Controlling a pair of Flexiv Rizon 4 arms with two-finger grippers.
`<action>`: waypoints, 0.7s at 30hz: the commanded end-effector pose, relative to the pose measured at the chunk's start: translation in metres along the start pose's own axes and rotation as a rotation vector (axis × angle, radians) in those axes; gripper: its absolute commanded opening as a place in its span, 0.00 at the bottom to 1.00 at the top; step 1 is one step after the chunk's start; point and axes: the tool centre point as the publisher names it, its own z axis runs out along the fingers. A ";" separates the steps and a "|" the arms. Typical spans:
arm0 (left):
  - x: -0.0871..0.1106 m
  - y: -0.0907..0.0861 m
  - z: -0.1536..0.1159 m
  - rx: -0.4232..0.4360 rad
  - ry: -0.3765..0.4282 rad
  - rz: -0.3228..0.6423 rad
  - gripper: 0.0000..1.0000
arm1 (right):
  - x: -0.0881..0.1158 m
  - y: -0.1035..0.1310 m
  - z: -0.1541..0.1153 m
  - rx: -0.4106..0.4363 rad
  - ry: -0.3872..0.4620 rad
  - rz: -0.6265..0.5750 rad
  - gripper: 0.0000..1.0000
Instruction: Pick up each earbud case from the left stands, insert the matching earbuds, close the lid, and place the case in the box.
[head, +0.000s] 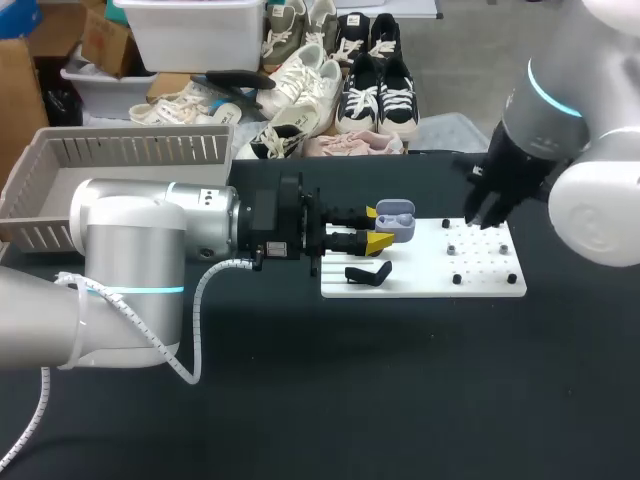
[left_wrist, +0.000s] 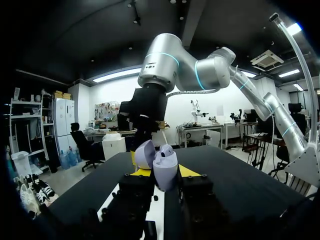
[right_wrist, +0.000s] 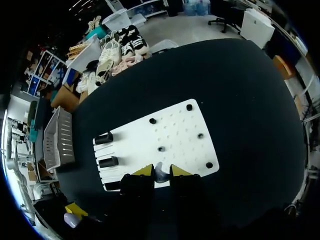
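Holding the earbud case from two sides, the left jaws sit over the left end of the white board, parted just as wide as the case. The case is pale purple and stands upright between the yellow fingertips, with its lid swung open. The left arm reaches in level from the left. On the same end of the board are the black stands. One of them lies just near of the case.

The right arm comes in from the far right, and its jaws hang above the far right part of the board, among small black pegs. The right wrist view shows these jaws set narrow, pinching a small pale earbud between their tips.

A grey slatted box stands at the far left of the black desk, well apart from the board.
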 end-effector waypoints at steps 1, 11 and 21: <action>0.000 -0.001 0.000 -0.003 -0.002 0.001 0.00 | 0.010 0.000 -0.057 -0.019 -0.025 -0.029 0.00; 0.000 -0.001 0.000 -0.003 -0.002 0.001 0.00 | 0.034 0.026 -0.117 0.084 0.089 -0.256 0.00; 0.000 -0.001 0.000 -0.003 -0.002 0.001 0.00 | 0.071 0.070 -0.136 0.164 0.157 -0.416 0.00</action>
